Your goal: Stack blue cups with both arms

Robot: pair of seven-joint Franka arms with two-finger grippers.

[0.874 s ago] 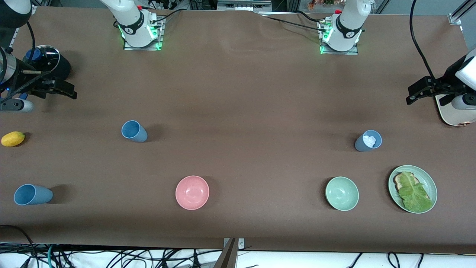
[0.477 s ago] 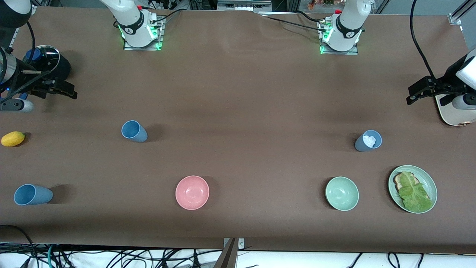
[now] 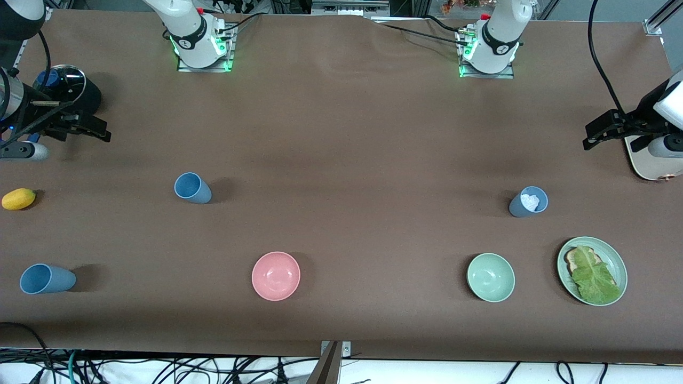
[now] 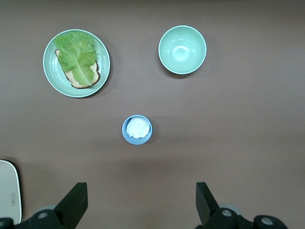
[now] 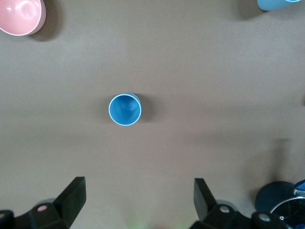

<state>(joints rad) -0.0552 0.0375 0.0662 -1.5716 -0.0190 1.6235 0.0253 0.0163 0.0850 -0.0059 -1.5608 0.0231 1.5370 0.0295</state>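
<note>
Three light-blue cups stand upright on the brown table. One blue cup [image 3: 192, 188] [image 5: 125, 109] is empty, toward the right arm's end. A second empty blue cup [image 3: 46, 279] [image 5: 279, 4] stands nearer the front camera, at that same end. A third blue cup [image 3: 529, 201] [image 4: 137, 129] holds something white, toward the left arm's end. My right gripper [image 3: 96, 130] [image 5: 139, 196] is open and empty, high over the table's edge at the right arm's end. My left gripper [image 3: 592, 136] [image 4: 141, 200] is open and empty, high over the left arm's end.
A pink bowl [image 3: 276, 276] and a pale green bowl [image 3: 490, 277] sit near the front edge. A green plate [image 3: 616, 260] carries bread and lettuce. A yellow lemon [image 3: 18, 199] lies at the right arm's end, a dark lidded pot [image 3: 66, 85] by the right gripper, a pale board [image 3: 643, 168] under the left arm.
</note>
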